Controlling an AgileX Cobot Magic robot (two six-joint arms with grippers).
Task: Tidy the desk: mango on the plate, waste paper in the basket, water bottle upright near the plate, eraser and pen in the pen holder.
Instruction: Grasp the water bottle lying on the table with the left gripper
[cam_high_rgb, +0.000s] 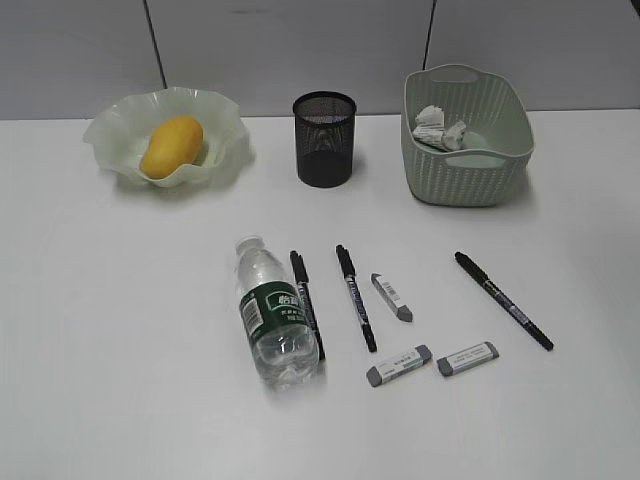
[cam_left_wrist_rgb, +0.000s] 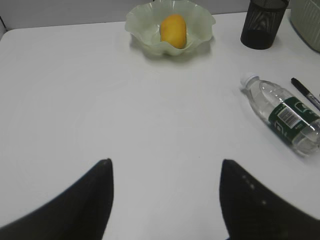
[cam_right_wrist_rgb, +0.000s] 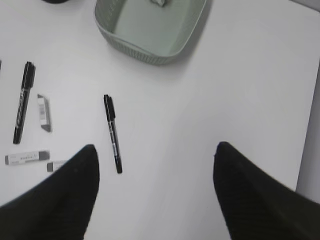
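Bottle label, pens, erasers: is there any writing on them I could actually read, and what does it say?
Nothing can be quoted.
Water bottle: white characters on its dark green label, blurred; a barcode shows in the left wrist view, digits too small.
Three pens, such as this one: pale barrel print, unreadable.
Three erasers, such as this one: sleeve markings too small.

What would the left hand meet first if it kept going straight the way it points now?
Bare desk first, as the camera slants down; skimming above it, the left hand would likely reach the plate holding the mango.
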